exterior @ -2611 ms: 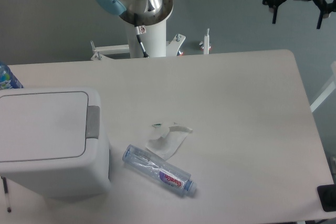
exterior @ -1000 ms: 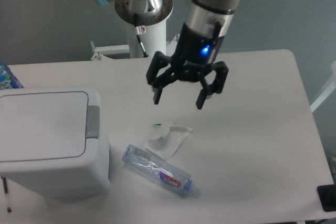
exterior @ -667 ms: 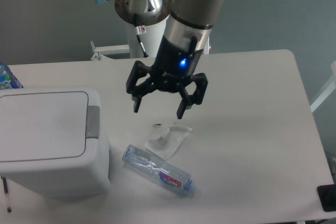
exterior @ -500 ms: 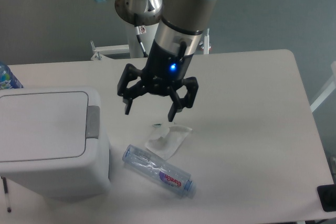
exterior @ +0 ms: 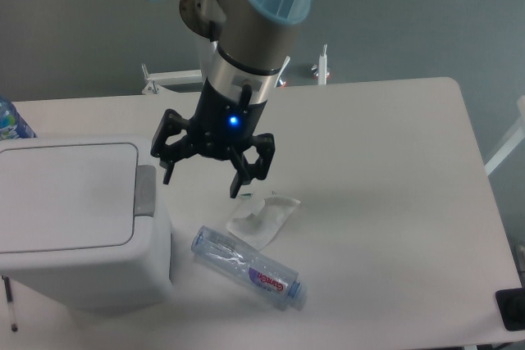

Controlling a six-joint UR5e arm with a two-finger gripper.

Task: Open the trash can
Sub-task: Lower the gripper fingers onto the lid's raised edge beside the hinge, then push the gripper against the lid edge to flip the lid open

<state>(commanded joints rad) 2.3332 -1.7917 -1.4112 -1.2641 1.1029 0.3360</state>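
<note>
The bin (exterior: 78, 219) sits at the table's (exterior: 385, 202) 8 o'clock corner, lid (exterior: 66, 196) flat and shut, with the grey tab (exterior: 146, 191) on the lid's 3 o'clock edge, facing the table's middle. Your gripper (exterior: 203, 177) hangs in the air just to the 3 o'clock side of that tab, jaws spread wide and holding nothing. The step is to reach the tab and press it, so bring one fingertip (exterior: 168, 172) over the tab's middle, not the lid panel beside it, and come straight down; a push off-centre will likely slide off the rounded edge or shove the whole bin. You may do better to close the jaws first so a single blunt tip meets the tab. Press gently, then lift clear at once, since the lid probably swings up toward 9 o'clock and needs room. At the gripper's 5 o'clock lie a crumpled wrapper (exterior: 262, 217) and a clear bottle (exterior: 249, 266), the bottle's end near the bin's base; keep your low finger above both. Another bottle (exterior: 11, 120) peeks in behind the bin at 11 o'clock.
</note>
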